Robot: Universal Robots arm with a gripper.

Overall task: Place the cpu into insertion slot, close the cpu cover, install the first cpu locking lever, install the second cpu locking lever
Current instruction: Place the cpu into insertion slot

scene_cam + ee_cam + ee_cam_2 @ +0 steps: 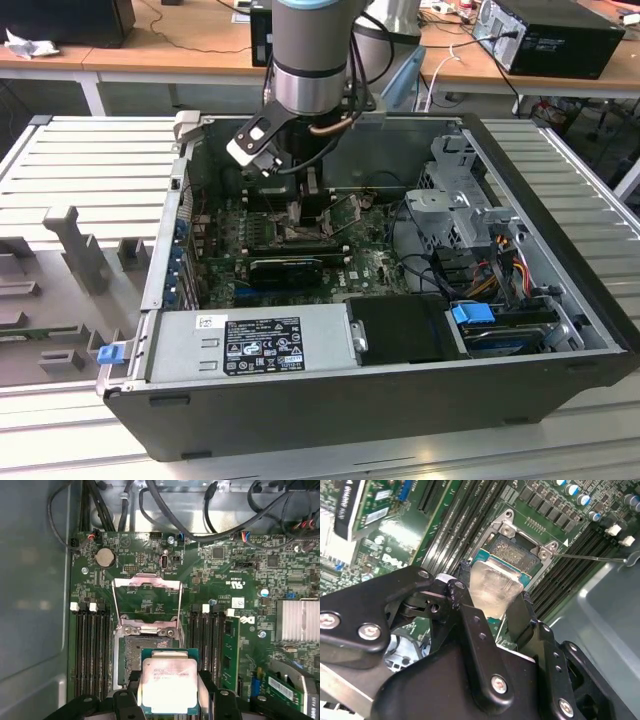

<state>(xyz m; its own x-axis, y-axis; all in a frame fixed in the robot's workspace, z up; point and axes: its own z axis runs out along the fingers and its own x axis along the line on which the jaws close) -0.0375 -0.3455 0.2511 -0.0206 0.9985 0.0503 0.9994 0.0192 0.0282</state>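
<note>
Holds the cpu (169, 682) clamped in the gripper (169, 692), with black fingers (470, 615) pressed against two opposite edges. Carries it pale top up, overlapping the near part of the insertion slot (134, 657) and leaving the rest of the dark socket uncovered. Shows the cpu cover (146, 581) swung open on the slot's far side from the gripper, above the green motherboard (235, 570).

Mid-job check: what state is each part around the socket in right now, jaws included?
cpu: gripped, not yet seated in the socket.
gripper: jaws shut on the cpu's edges.
insertion slot: uncovered, empty.
cpu cover: flipped up, open.
locking lever: released, clamping nothing.
computer case: side open.
</note>
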